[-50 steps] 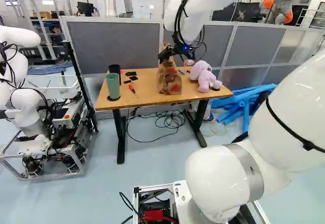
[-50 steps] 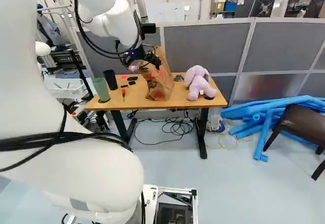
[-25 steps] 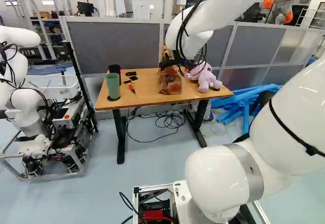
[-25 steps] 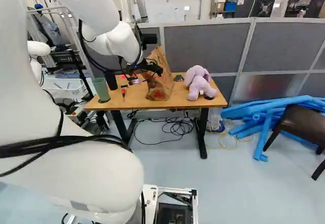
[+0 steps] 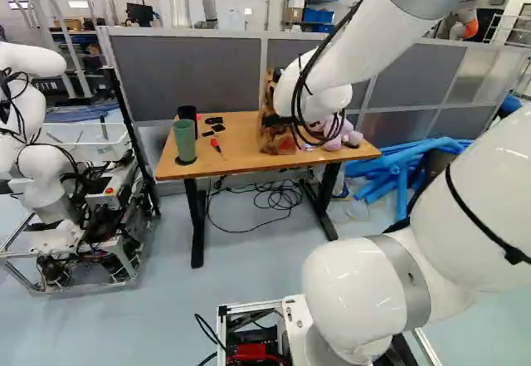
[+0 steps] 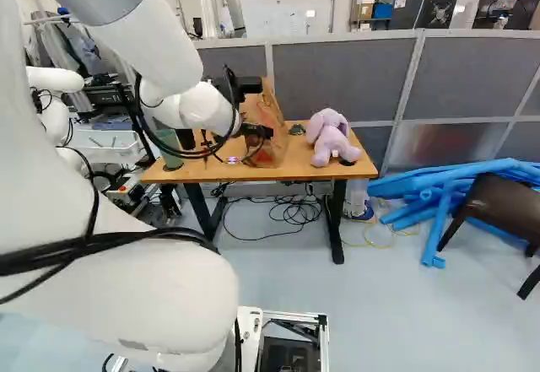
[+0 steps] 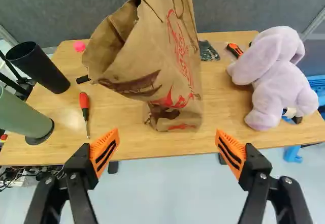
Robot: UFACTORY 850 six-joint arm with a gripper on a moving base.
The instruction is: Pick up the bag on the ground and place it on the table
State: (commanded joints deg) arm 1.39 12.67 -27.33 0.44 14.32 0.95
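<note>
Back off cleanly from the paper bag (image 7: 167,66), upright on the worktop (image 7: 223,112) ahead of the end effector (image 7: 167,137)
Spread wide, holding nothing; best drawn straight back, well clear of both paper sides, then lifted, to avoid snagging or tipping; impossible to see inside or round the far side; cut off at the top in the wrist view; largely screened, in the left base view, by the arm (image 5: 332,59): end effector and soft toy (image 7: 274,76)
</note>
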